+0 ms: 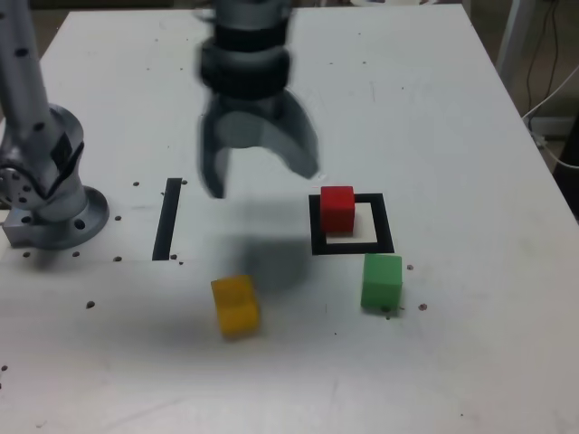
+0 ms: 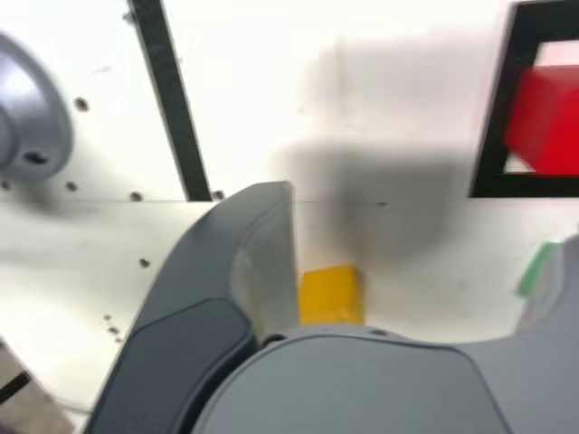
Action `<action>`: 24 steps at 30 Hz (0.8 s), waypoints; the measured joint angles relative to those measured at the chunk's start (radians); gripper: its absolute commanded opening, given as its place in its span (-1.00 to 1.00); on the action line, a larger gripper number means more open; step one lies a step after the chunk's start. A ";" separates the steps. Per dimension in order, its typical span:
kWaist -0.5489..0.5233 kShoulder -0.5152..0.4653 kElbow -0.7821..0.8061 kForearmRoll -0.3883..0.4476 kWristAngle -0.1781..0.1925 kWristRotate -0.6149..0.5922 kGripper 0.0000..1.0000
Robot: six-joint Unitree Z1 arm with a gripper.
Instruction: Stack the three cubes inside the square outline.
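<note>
White table [image 1: 452,362] — open hand [image 1: 260,172] above, fingers apart.

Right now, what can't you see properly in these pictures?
- Green cube: mostly hidden behind a finger in the wrist view.
- Red cube: cut off by the wrist view's edge.
- End effector: blurred in the exterior view, its upper part cut off by the top edge.
- Robot's base: cut off by the wrist view's edge.
</note>
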 measured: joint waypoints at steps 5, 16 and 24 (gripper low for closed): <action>-0.117 -0.051 0.089 -0.025 -0.023 -0.171 0.99; -0.351 -0.045 0.147 -0.147 -0.086 -0.467 1.00; -0.411 0.065 0.113 -0.188 -0.110 -0.501 1.00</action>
